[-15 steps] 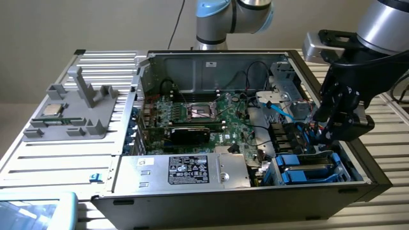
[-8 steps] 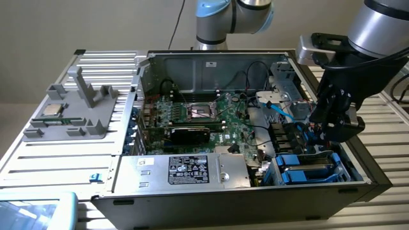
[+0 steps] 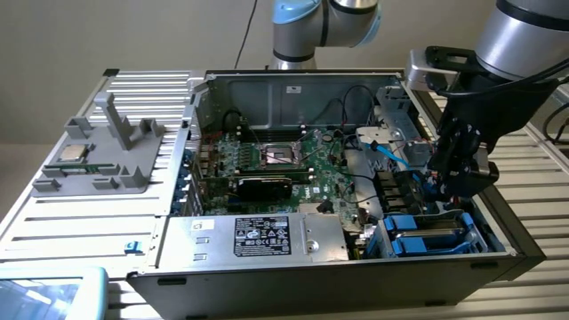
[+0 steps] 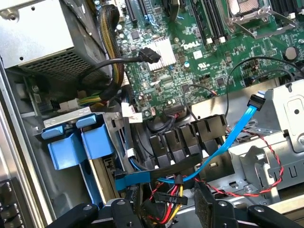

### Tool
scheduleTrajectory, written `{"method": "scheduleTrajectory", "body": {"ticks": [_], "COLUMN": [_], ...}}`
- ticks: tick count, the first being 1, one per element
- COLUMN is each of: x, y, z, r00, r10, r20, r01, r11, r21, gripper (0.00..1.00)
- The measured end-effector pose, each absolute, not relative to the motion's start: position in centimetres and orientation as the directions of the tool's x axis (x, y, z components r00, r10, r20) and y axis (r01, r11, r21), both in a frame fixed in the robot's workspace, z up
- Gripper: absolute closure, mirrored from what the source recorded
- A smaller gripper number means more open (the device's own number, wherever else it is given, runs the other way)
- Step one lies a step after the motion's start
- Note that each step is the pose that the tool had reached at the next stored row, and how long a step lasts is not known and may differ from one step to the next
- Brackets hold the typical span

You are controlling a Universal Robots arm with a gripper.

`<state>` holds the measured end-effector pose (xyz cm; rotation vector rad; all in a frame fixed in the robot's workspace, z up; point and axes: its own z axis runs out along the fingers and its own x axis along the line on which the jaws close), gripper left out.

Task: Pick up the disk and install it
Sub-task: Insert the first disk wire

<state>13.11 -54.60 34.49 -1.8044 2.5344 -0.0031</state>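
An open desktop computer case [image 3: 524, 247] lies on a slatted metal counter [image 3: 80, 220]. Your arm [image 3: 524, 40] reaches down into the end of the case at the exterior view's right. Its jaws stand wide apart and hold nothing, their black pads [image 4: 207, 206] hanging just above a tangle of red, yellow and black wires [image 4: 161, 192]. The disk [image 3: 416, 241], in its bright blue frame, sits in the drive bay in the near corner of the case, near the jaws but apart from them. Its label cannot be seen. A light blue cable [image 4: 232, 135] curves past the bay. Well apart on the counter, a grey fixture [image 3: 98, 167] holds a small silver chip [image 3: 73, 153].
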Motion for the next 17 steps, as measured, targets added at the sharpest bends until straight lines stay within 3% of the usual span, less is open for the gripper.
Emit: {"method": "scheduleTrajectory", "body": {"ticks": [17], "x": [12.74], "y": [-54.5], "z": [34.5], "r00": [-0.411], "r10": [-0.911], "r20": [-0.032], "r01": [-0.911], "r11": [0.412], "r21": [-0.032], "gripper": [0.42]}}
